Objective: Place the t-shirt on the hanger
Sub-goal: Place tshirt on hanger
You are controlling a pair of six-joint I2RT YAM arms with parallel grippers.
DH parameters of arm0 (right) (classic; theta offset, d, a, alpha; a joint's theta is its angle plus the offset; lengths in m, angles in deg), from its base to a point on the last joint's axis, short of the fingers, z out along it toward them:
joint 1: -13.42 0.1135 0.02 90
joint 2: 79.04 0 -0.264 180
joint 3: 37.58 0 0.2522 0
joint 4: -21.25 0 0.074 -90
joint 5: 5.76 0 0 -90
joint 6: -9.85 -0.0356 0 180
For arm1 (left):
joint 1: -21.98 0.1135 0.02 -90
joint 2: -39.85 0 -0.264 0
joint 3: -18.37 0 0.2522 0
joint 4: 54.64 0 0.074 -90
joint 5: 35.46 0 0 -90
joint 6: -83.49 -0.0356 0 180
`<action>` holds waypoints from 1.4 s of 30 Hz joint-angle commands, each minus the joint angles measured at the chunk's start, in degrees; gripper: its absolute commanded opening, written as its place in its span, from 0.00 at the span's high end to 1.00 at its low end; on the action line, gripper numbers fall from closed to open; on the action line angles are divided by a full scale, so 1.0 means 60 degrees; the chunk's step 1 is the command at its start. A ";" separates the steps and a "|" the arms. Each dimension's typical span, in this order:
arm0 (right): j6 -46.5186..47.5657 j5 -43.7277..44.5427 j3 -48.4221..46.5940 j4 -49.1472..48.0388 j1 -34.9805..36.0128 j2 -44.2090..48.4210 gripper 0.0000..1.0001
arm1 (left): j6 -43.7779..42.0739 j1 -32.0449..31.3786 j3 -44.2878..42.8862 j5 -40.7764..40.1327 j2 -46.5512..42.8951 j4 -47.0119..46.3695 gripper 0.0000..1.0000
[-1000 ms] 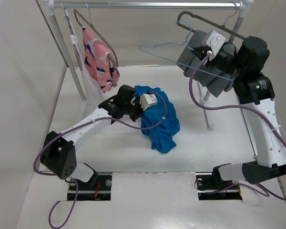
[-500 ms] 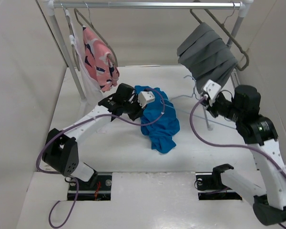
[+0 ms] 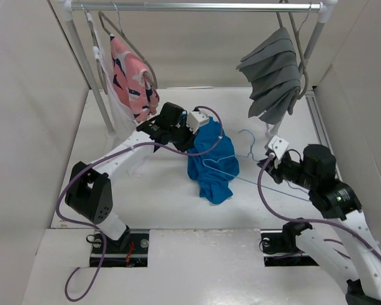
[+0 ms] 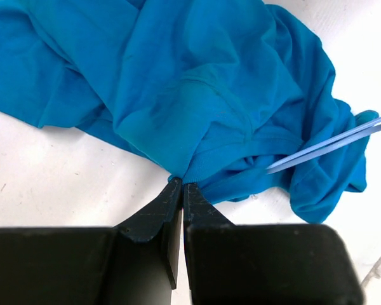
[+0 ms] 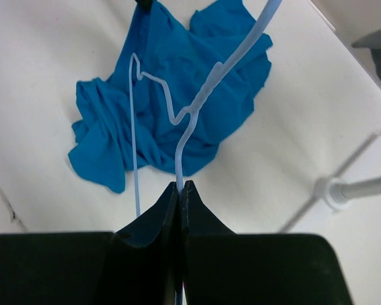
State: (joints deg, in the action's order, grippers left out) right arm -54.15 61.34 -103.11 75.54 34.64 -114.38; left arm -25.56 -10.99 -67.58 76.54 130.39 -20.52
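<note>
The bright blue t-shirt (image 3: pixel 213 159) lies crumpled on the white table; it also shows in the left wrist view (image 4: pixel 197 82) and the right wrist view (image 5: pixel 171 101). My left gripper (image 3: pixel 190 140) is shut on the shirt's near edge, pinching a fold at its fingertips (image 4: pixel 182 184). My right gripper (image 3: pixel 272 171) is shut on the thin light-blue wire hanger (image 3: pixel 267 185), gripping its wire (image 5: pixel 203 95) and holding it low, with its far end over the shirt. The hanger's tip shows in the left wrist view (image 4: pixel 330 145).
A clothes rail (image 3: pixel 197 7) spans the back. A pink patterned garment (image 3: pixel 132 79) hangs at its left, a grey pleated garment (image 3: pixel 276 79) at its right. The rail's right post foot (image 5: pixel 333 190) stands by the hanger. Walls close in both sides.
My right arm has come down from the rail with the light-blue hanger to just beside the shirt. The grey garment has swung back. My left gripper has drawn the shirt's edge slightly back.
</note>
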 commanded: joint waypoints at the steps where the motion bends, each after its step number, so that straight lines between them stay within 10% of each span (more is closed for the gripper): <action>1: -0.0832 0.0253 0.0350 -0.2871 0.0594 -0.0672 1.00 | 0.0289 -0.0070 -0.0581 0.0040 -0.0105 0.0283 1.00; 19: -0.0481 0.5629 -0.1010 -0.2773 0.3320 -0.1846 1.00 | 0.0201 -0.0071 -0.0670 -0.0166 -0.0105 0.0547 1.00; 42: 0.0236 0.5649 0.1990 -0.7734 0.3366 -0.1742 1.00 | 0.0730 -0.1315 -0.4141 0.2603 -0.0236 0.2290 1.00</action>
State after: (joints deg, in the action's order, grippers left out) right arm -54.00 94.74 -93.05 40.18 57.87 -123.77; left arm -20.14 -16.10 -89.34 87.05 130.89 -8.15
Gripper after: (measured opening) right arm 0.048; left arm 0.007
